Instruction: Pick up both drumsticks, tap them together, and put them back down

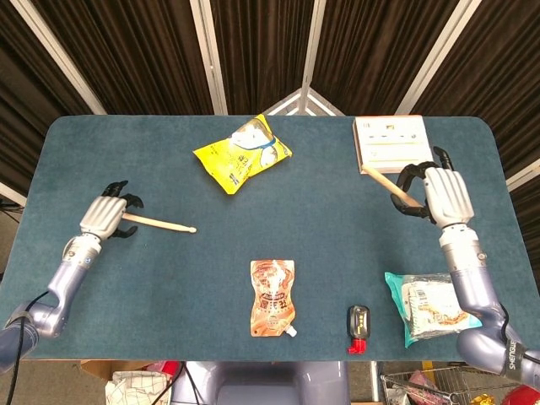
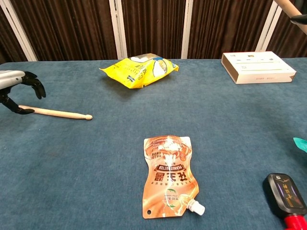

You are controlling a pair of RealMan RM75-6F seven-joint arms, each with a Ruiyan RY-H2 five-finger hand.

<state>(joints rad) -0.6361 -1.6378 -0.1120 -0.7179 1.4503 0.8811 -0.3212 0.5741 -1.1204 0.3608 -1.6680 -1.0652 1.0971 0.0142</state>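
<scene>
One pale wooden drumstick (image 1: 162, 224) (image 2: 60, 113) lies flat on the blue table (image 1: 126, 160), tip pointing right. My left hand (image 1: 105, 218) (image 2: 14, 88) hovers over its butt end with the fingers curved and apart, one on either side of the stick; the stick still rests on the cloth. The second drumstick (image 1: 385, 182) (image 2: 287, 5) is held up in the air at the right by my right hand (image 1: 444, 194), slanting up and to the left. In the chest view only that stick's shaft and a dark fingertip show at the top right corner.
A yellow snack bag (image 1: 242, 153) (image 2: 139, 69) lies at the back centre, a white box (image 1: 388, 142) (image 2: 258, 67) at the back right. An orange pouch (image 1: 273, 297) (image 2: 170, 175), a black-and-red device (image 1: 359, 327) and a teal packet (image 1: 422, 305) lie along the front.
</scene>
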